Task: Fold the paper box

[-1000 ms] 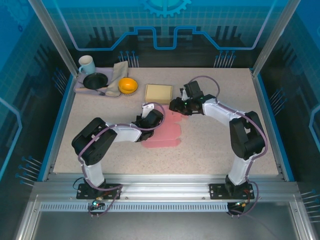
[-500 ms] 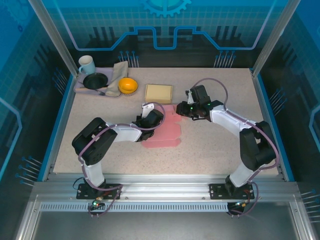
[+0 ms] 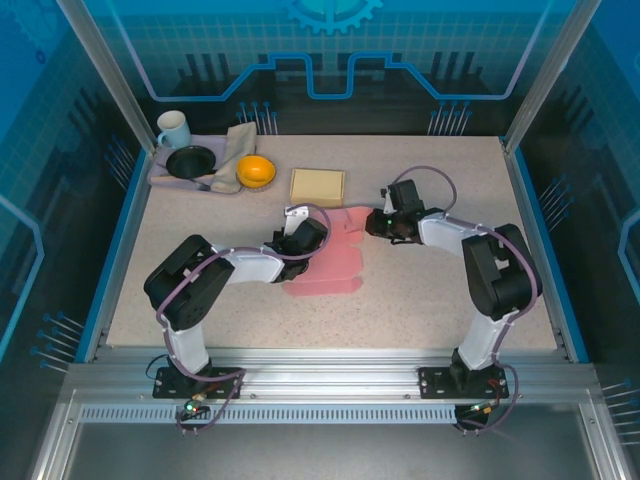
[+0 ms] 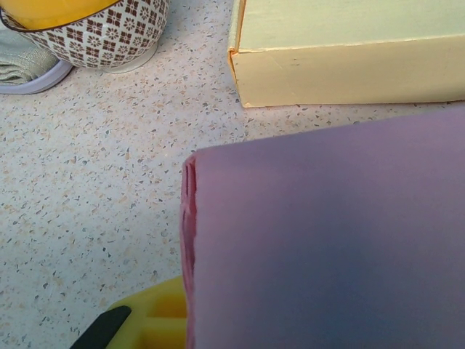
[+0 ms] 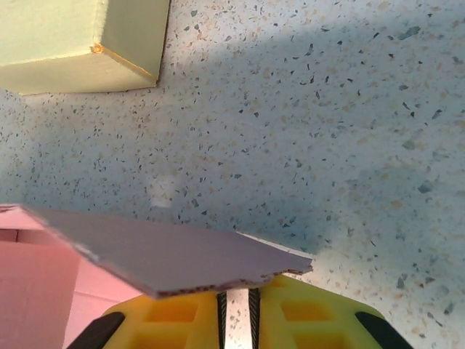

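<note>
Broadly, the desk (image 3: 420,290) carries the pink box (image 3: 330,262), lying flat near its middle and just short of a yellow block (image 3: 317,186). The left hand (image 3: 300,238) sits at the box's far-left edge. It looks pinched almost shut on a panel that runs up past its finger (image 4: 156,323), likely to anchor the sheet against sliding. The right hand (image 3: 375,222) is at the far-right corner. Its fingers (image 5: 305,320) are all but closed with nothing between them, tucked under a raised flap (image 5: 167,258), probably to tip it up along its crease.
</note>
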